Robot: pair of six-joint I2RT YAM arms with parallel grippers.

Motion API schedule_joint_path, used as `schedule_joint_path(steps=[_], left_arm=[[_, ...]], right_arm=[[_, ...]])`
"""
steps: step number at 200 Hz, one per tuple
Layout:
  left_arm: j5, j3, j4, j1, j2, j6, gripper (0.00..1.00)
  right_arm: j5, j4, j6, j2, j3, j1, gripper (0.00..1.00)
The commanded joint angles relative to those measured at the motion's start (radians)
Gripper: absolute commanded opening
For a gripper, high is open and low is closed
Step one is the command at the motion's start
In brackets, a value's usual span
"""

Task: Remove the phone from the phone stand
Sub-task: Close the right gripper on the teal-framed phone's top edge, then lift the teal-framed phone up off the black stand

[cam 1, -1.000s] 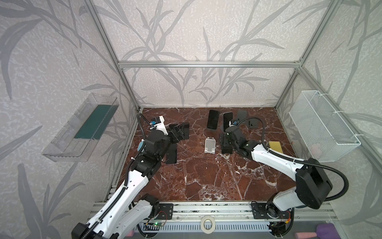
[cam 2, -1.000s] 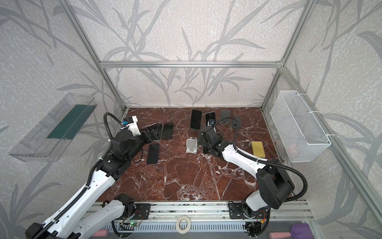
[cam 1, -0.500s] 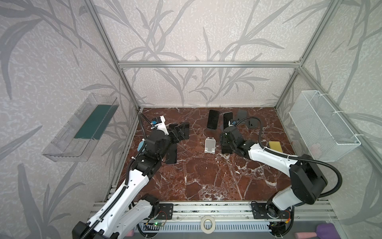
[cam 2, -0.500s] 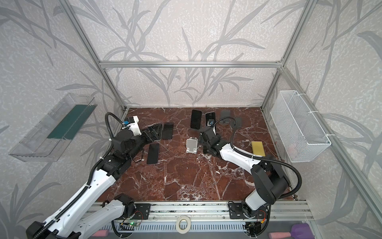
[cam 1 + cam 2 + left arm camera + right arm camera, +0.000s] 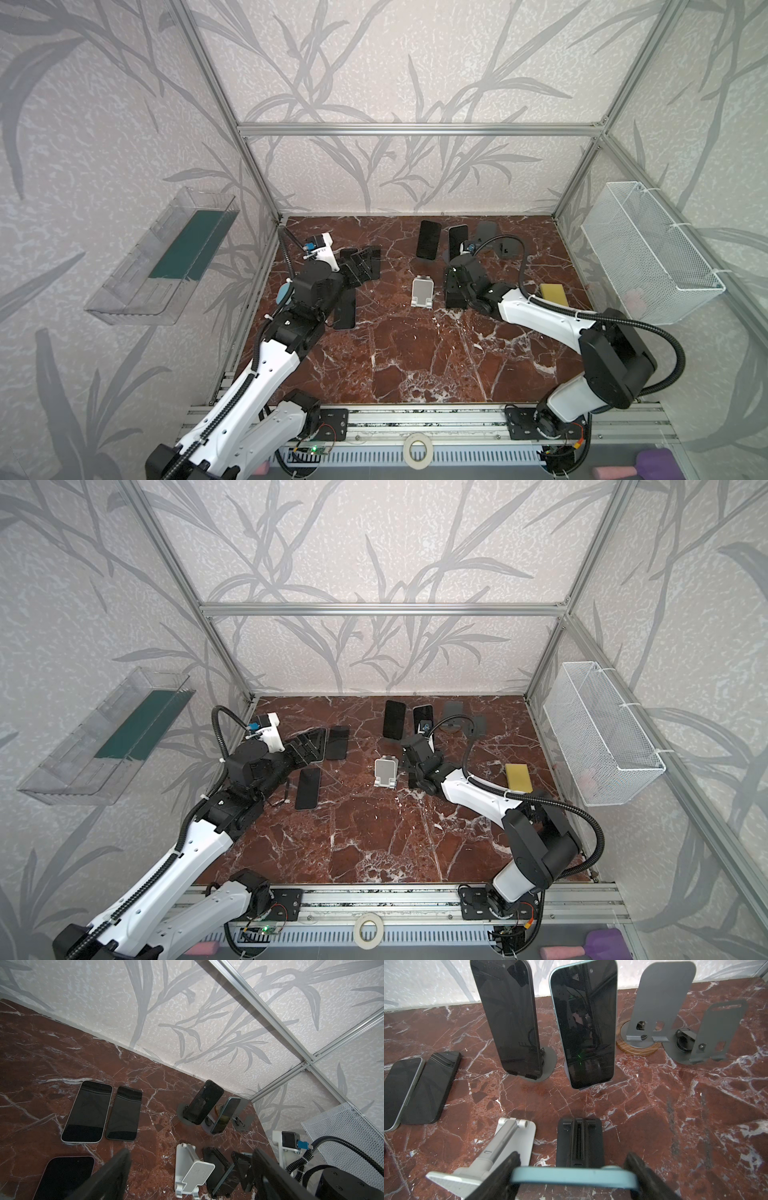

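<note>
A light-blue phone (image 5: 571,1176) leans on a black phone stand (image 5: 580,1142) beside an empty white stand (image 5: 508,1147). My right gripper (image 5: 573,1167) straddles the phone's upper edge, its jaws still closing around both sides of the phone. In both top views this gripper (image 5: 455,286) (image 5: 415,769) covers the stand just right of the white stand (image 5: 422,292). The left wrist view shows the same phone (image 5: 222,1180) still resting on its stand. My left gripper (image 5: 357,266) (image 5: 190,1151) is open and holds nothing, hovering over flat phones at the left.
Two dark phones (image 5: 508,1018) (image 5: 583,1028) stand on stands at the back, next to two empty grey stands (image 5: 660,1001) (image 5: 716,1032). Flat phones (image 5: 87,1113) (image 5: 124,1113) (image 5: 345,307) lie at the left. A yellow sponge (image 5: 552,295) and wire basket (image 5: 648,249) are on the right.
My right gripper's jaws have begun closing from wide open around the light-blue phone, and the arm has shifted slightly. The left arm has not moved.
</note>
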Motion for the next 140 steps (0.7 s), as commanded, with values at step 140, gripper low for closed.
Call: schedule_joint_path(steps=[140], left_arm=[[0.006, 0.014, 0.013, 0.008, 0.003, 0.002, 0.91]], right_arm=[[-0.036, 0.071, -0.057, -0.088, -0.039, 0.008, 0.67]])
